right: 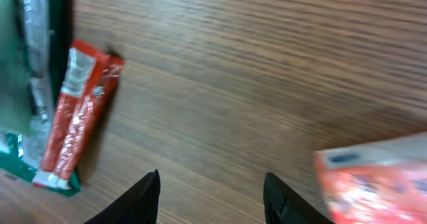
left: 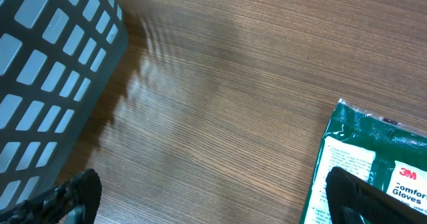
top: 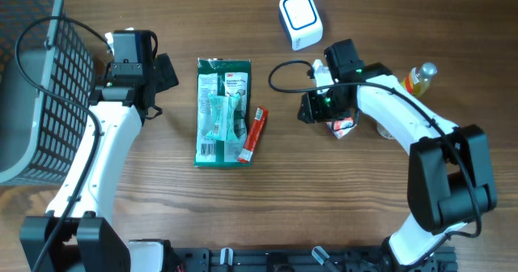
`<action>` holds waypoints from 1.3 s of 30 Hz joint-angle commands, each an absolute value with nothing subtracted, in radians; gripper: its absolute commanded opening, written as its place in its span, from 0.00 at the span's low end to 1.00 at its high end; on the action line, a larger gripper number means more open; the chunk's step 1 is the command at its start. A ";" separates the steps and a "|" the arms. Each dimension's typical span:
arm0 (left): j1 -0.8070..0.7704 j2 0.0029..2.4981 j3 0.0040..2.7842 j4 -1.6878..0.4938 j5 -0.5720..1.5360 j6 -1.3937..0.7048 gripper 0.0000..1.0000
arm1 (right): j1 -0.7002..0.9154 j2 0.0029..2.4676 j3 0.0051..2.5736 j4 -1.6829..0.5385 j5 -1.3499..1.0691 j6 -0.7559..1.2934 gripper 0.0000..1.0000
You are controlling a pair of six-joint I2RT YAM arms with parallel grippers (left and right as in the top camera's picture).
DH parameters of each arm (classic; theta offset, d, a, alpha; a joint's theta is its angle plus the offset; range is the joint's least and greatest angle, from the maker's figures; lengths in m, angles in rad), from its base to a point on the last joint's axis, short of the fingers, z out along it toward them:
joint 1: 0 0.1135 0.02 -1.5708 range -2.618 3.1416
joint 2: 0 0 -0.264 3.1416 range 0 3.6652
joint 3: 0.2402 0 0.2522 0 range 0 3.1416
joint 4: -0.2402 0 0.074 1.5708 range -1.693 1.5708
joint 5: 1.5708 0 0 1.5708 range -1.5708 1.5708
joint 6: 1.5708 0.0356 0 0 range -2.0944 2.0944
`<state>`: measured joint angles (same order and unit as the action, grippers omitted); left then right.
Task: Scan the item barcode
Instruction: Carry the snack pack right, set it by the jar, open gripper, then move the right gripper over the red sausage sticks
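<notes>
Wooden table (top: 178, 215), light brown, with things spread over its middle and right half. Taken as the item to scan: small red-and-white packet (top: 344, 127), lying in the right half, partly hidden under the right arm, so its long axis cannot be told. Lies just beside the right gripper (right: 211, 175), off to one side of the fingers and not between them. Fingers apart, only bare wood in the gap, gripping nothing.

Stands near, toward the far edge: white barcode scanner (top: 299, 19). Probably a short way from packet to scanner, with the right gripper's black wrist and the arm's black cable (top: 275, 71) loop between. Clearly nearer for this move: the right arm.

Just behind that arm, small bottle (top: 419, 78) with yellow liquid, easy to knock. In the middle, green glove pack (top: 222, 112), long axis from far edge to near edge, red stick sachet (top: 255, 133) touching its right side. At the left edge, grey basket (top: 32, 86); beside it the left gripper (left: 210, 177), spread wide and empty, well apart from the packet.
</notes>
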<state>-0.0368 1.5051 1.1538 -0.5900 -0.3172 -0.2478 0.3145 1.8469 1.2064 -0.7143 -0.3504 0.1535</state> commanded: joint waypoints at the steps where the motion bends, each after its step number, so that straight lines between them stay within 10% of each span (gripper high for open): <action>1: -0.032 1.504 1.164 -0.587 -0.326 -0.239 1.00 | 0.351 1.857 1.217 -0.692 -0.351 0.199 0.51; 39: -0.032 1.504 1.164 -0.587 -0.326 -0.239 1.00 | 0.311 1.859 1.137 -0.786 0.268 0.319 0.51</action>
